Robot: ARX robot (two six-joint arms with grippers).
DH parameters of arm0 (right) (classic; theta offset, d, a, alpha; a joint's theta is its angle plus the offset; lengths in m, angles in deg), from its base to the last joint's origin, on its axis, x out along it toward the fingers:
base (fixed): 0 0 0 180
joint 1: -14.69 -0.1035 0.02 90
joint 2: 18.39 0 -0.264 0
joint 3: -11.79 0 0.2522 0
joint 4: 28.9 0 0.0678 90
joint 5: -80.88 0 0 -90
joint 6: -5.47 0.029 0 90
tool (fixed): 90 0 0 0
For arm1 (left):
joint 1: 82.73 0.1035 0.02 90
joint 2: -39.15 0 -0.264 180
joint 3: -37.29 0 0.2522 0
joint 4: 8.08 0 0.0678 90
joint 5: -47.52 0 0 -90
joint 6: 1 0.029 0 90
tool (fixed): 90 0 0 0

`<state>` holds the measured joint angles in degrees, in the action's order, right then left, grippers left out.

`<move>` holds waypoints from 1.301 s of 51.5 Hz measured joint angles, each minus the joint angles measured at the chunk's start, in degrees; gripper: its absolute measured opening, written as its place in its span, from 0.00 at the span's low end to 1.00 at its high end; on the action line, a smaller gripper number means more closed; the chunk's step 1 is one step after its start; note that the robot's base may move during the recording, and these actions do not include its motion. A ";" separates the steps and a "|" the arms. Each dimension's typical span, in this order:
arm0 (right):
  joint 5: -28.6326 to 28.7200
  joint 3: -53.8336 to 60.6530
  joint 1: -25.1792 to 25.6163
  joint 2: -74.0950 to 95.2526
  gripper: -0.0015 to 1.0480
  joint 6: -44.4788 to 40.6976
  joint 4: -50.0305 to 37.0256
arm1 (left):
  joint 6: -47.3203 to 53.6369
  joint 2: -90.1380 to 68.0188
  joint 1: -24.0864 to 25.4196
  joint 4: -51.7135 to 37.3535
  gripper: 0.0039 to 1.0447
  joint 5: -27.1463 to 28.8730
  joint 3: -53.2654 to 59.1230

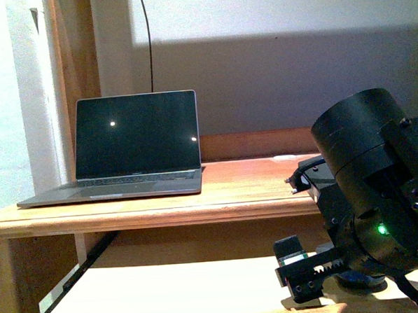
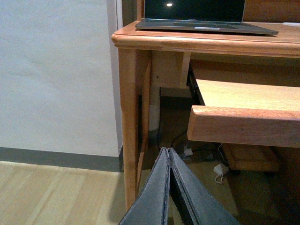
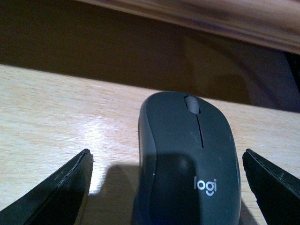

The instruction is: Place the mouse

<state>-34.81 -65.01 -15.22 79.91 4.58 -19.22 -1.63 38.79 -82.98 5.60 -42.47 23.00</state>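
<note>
One laptop (image 1: 137, 147), one mouse (image 3: 187, 159), one desk (image 1: 252, 186), one pull-out shelf (image 1: 167, 292), two tools (image 2: 168, 152) (image 3: 166, 152)

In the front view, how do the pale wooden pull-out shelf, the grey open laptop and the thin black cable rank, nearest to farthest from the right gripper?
1. Pale wooden pull-out shelf: just underneath it.
2. Grey open laptop: on the desk, left.
3. Thin black cable: on the wall behind.

dk grey mouse (image 3: 187, 159), silver laptop (image 1: 124, 150), orange-brown desk (image 1: 253, 189)

Right hand (image 3: 166, 154) spread, left hand (image 2: 168, 157) closed
</note>
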 joint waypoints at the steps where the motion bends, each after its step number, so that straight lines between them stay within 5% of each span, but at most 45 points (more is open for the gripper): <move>1: 0.00 -0.13 0.11 0.20 0.93 0.09 0.15 | 0.00 0.00 0.00 0.00 0.02 -0.02 0.00; 7: 0.46 -0.94 0.72 1.03 0.92 1.46 1.09 | 0.00 0.00 0.00 0.00 0.02 0.00 0.00; 18: 2.62 -0.07 0.92 0.68 0.67 3.06 0.46 | 0.00 0.00 0.00 0.00 0.05 0.00 0.00; 23: 3.87 2.69 0.94 -1.95 0.54 3.72 -0.52 | 0.00 0.00 0.00 0.00 0.22 0.00 0.00; 39: 8.92 8.28 0.94 -21.44 0.53 -0.24 2.69 | 0.00 0.00 0.00 0.00 0.72 0.00 0.00; 47: 7.30 -4.15 -1.07 -16.50 0.53 -0.31 5.77 | 0.09 0.00 0.00 0.00 0.94 -0.02 0.00; 67: -8.37 -49.99 -3.69 20.39 0.53 -0.68 19.67 | 0.09 0.00 0.00 0.00 0.93 0.00 0.00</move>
<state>-43.19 -115.00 -18.92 100.31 3.91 0.45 -1.54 38.79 -82.98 5.60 -42.47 23.00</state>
